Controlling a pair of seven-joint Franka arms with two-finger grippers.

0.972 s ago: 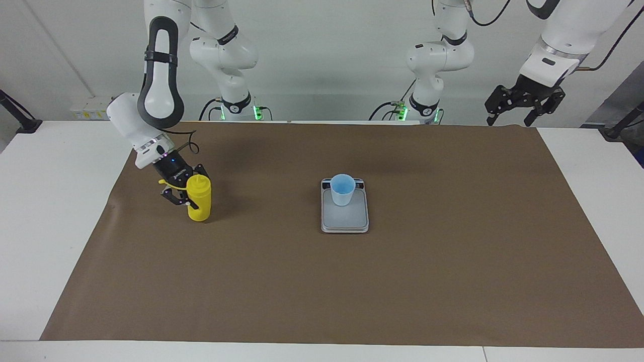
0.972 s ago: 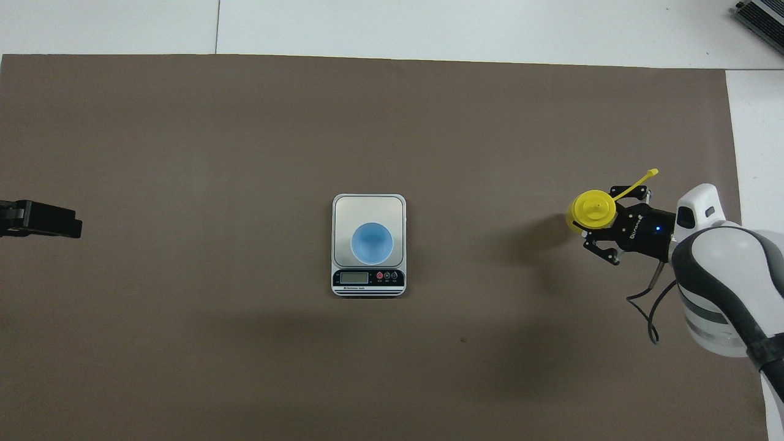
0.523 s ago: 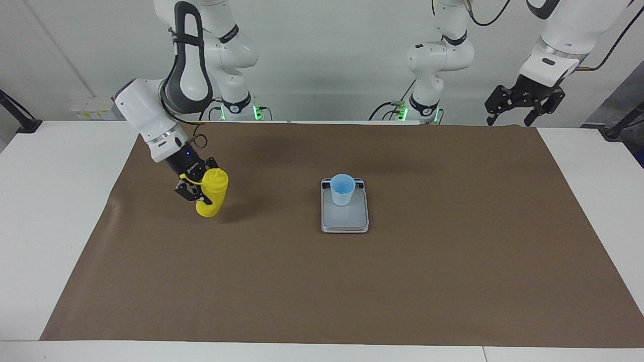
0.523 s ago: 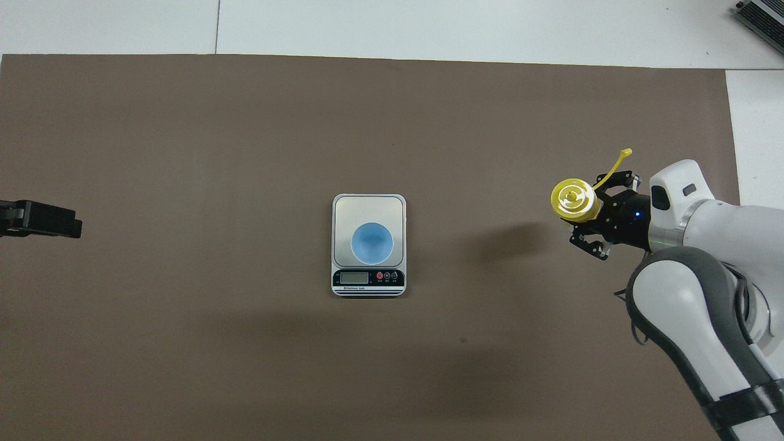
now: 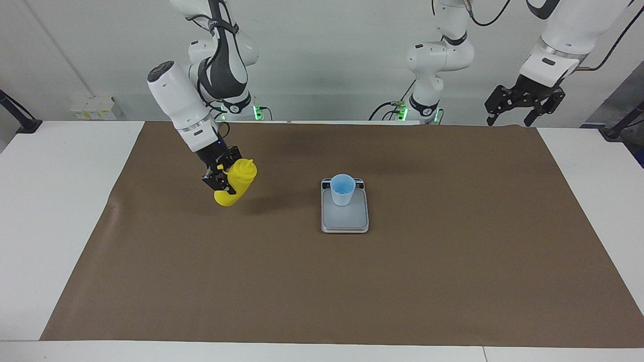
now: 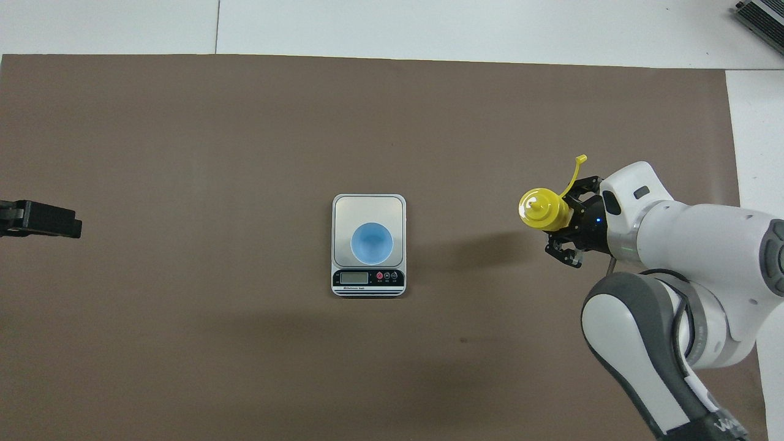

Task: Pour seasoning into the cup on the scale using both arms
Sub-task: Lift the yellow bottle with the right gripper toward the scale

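Note:
The seasoning, a yellow squeeze bottle (image 5: pixel 236 183) (image 6: pixel 542 209), hangs tilted above the brown mat toward the right arm's end of the table, its nozzle leaning toward the scale. My right gripper (image 5: pixel 224 182) (image 6: pixel 560 229) is shut on its body, and the cap strand (image 6: pixel 574 174) sticks out loose. A light blue cup (image 5: pixel 342 189) (image 6: pixel 372 242) stands upright on the grey scale (image 5: pixel 345 218) (image 6: pixel 367 208) at the mat's middle, close to the scale's display strip. My left gripper (image 5: pixel 523 100) (image 6: pixel 40 219) waits open, raised over the left arm's end of the table.
A brown mat (image 5: pixel 352 281) covers most of the white table (image 5: pixel 50 201). White table shows at both ends and along the edge farthest from the robots. A dark device (image 6: pixel 762 18) lies at the table's corner.
My right arm has lifted the yellow bottle off the mat and carried it toward the scale, tilting it more. The left arm, cup and scale have not moved.

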